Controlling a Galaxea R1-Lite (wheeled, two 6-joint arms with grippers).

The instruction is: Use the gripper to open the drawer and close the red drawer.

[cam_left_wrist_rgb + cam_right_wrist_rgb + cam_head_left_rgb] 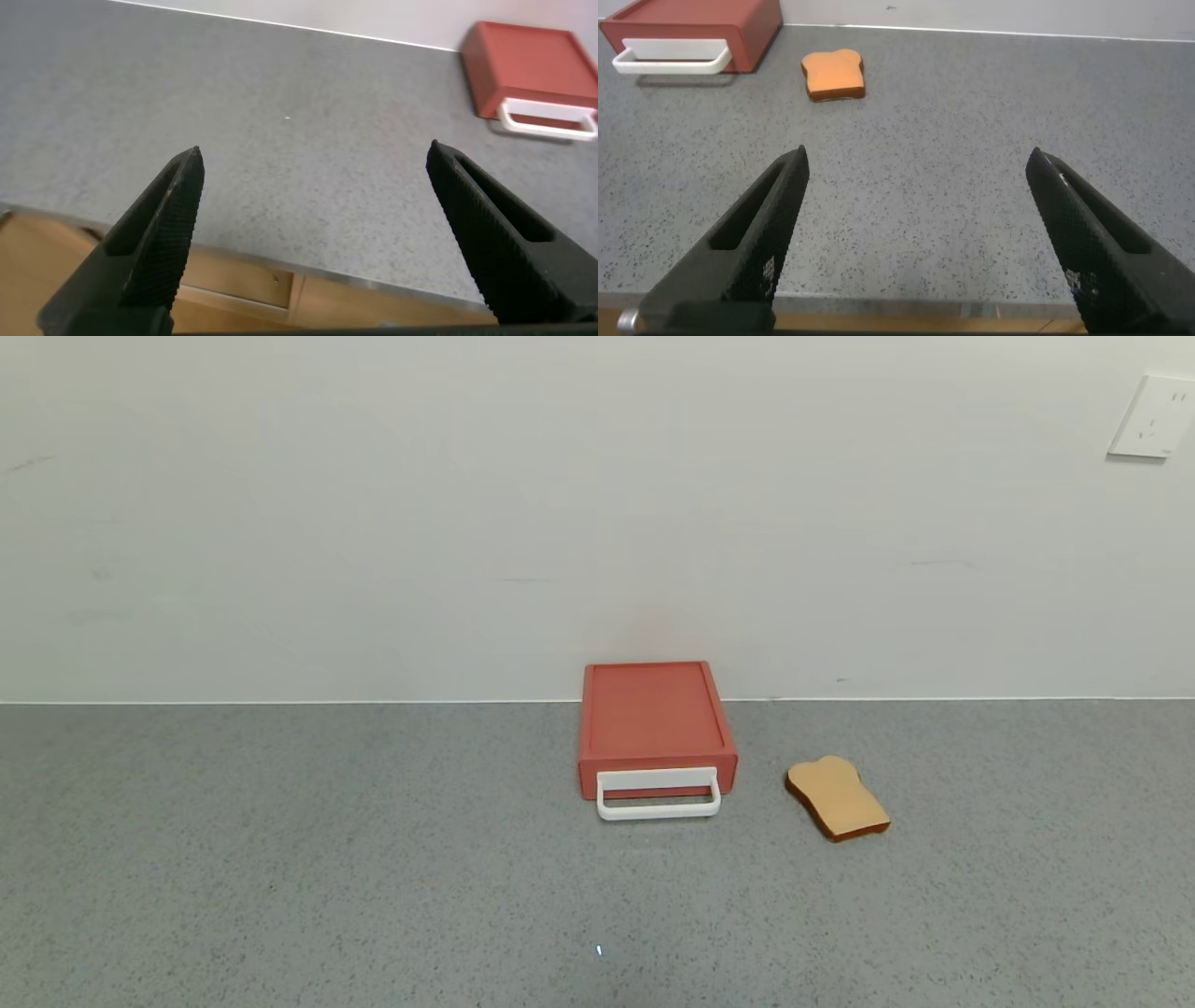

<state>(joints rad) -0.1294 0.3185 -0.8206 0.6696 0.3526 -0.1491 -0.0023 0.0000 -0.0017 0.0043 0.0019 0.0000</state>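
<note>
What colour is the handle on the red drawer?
White. The handle on the red drawer shows best in the head view.

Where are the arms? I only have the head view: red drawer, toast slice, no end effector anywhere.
Observer: Both hang back over the counter's near edge. The left end effector is open, with the red drawer far ahead of it.
Operator: And the right one?
Observer: The right end effector is open too, with bare counter between its fingers; the toast slice lies well beyond.
Operator: Anything touching the handle?
Observer: No. The white handle stands free, and the drawer looks shut.
</note>
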